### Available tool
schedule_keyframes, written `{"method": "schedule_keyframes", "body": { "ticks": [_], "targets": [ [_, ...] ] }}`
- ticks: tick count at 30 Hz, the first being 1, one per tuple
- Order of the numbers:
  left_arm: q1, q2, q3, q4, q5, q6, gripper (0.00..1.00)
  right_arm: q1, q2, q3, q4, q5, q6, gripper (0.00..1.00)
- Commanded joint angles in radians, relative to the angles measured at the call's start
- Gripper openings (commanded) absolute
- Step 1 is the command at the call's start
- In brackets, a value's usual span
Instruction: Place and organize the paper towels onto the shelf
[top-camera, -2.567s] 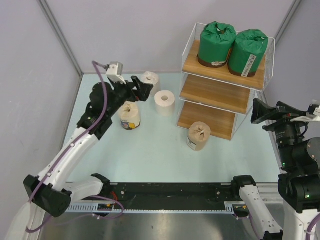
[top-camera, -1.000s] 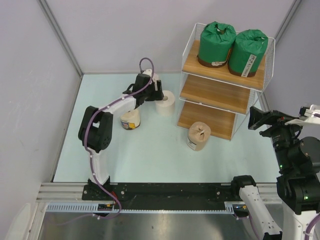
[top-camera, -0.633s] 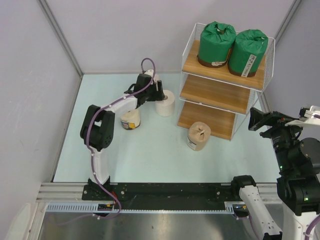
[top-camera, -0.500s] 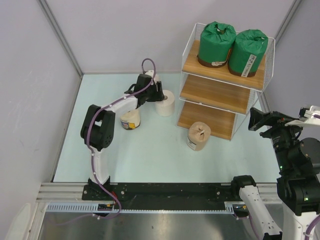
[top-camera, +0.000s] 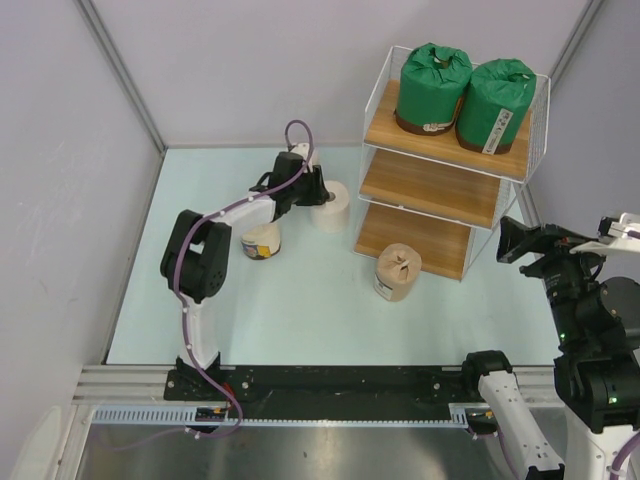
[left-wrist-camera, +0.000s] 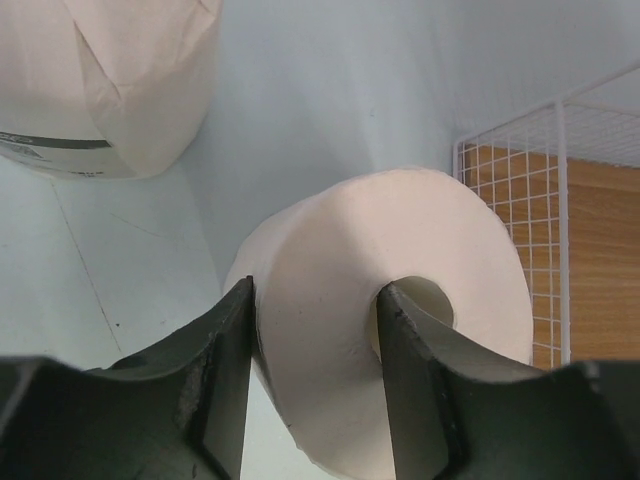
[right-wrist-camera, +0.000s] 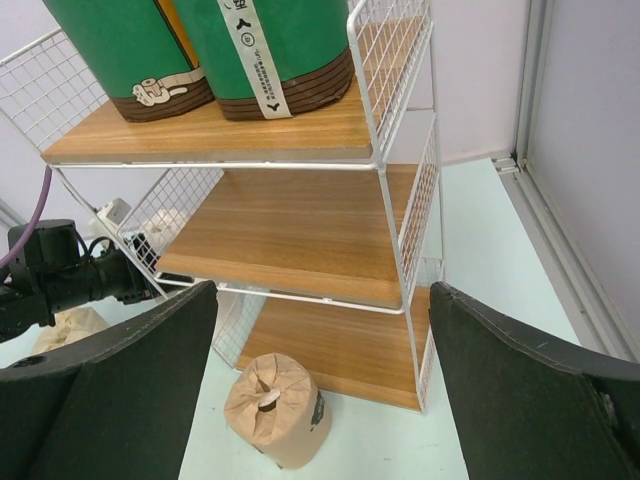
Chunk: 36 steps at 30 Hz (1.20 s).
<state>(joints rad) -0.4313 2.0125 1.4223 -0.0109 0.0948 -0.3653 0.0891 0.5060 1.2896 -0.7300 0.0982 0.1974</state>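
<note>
Two of the six paper towels are shelved, by the look of it, and four remain on the bench. At far left the cream roll stands untouched, and the white-wrapped roll sits just beyond the left arm. The left end effector pinches the wall of the bare white roll, one finger in the core and one outside, with the roll not yet lifted. The tan roll waits just in front of the shelf. The middle and bottom boards are bare, and two green rolls fill the top tier. At right, the right end effector hangs spread wide, holding nothing.
</note>
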Motion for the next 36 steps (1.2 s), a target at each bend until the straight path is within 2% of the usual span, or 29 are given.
{"method": "schedule_keyframes", "body": {
  "ticks": [1, 2, 5, 7, 14, 17, 23, 28, 36],
  "targets": [
    [-0.011, -0.008, -0.028, -0.118, 0.011, 0.054, 0.45, 0.003, -0.021, 0.000, 0.000, 0.006, -0.018, 0.91],
    [-0.011, -0.015, -0.034, -0.121, 0.019, 0.054, 0.38, 0.003, -0.021, 0.000, 0.000, 0.008, -0.018, 0.91],
    [-0.011, -0.047, -0.075, -0.124, 0.025, 0.052, 0.31, 0.003, -0.024, 0.000, -0.005, 0.011, -0.016, 0.92],
    [-0.012, -0.116, -0.118, -0.120, 0.020, 0.042, 0.30, 0.003, -0.026, 0.002, -0.006, 0.008, -0.010, 0.91],
    [-0.024, -0.417, -0.422, -0.064, 0.042, -0.033, 0.27, 0.004, -0.026, -0.001, -0.011, 0.001, -0.001, 0.91],
    [-0.064, -0.538, -0.497, -0.077, 0.051, -0.049, 0.27, 0.004, -0.030, -0.004, -0.011, 0.003, -0.001, 0.92],
    [-0.259, -0.688, -0.580, -0.067, 0.014, -0.153, 0.27, 0.004, -0.038, -0.007, -0.014, 0.011, 0.000, 0.92],
    [-0.359, -0.722, -0.588, -0.017, -0.062, -0.224, 0.26, 0.004, -0.043, -0.007, -0.016, 0.002, 0.002, 0.92],
    [-0.429, -0.624, -0.569, 0.038, -0.092, -0.262, 0.24, 0.004, -0.053, -0.007, -0.020, 0.001, 0.004, 0.92]
  ]
}}
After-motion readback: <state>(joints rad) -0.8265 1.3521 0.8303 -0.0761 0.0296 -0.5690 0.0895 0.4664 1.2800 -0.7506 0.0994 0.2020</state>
